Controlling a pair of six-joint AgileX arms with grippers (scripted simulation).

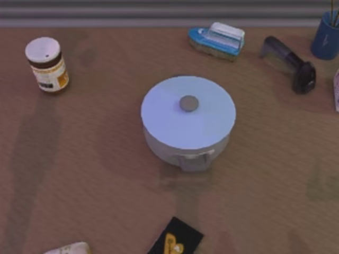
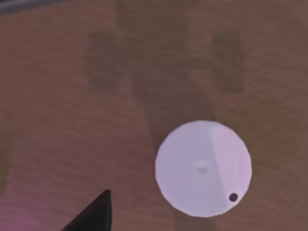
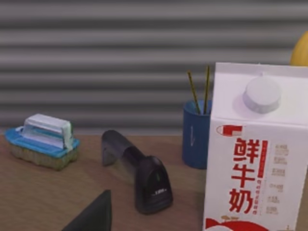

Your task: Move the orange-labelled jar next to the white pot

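Observation:
The orange-labelled jar stands upright at the table's back left, white cap up, well apart from the white pot. That pot sits mid-table with its grey knob on the lid and its stubby handle facing the front edge. Neither arm shows in the top view. My left gripper hovers open straight above the jar's cap; one dark fingertip shows beside it, clear of the cap. My right gripper hangs open low at the right side, holding nothing, one fingertip in view.
A blue-and-white brush, a black scanner and a blue cup line the back right. A milk carton stands at the right edge. A black-and-yellow packet and a pale item lie at the front edge.

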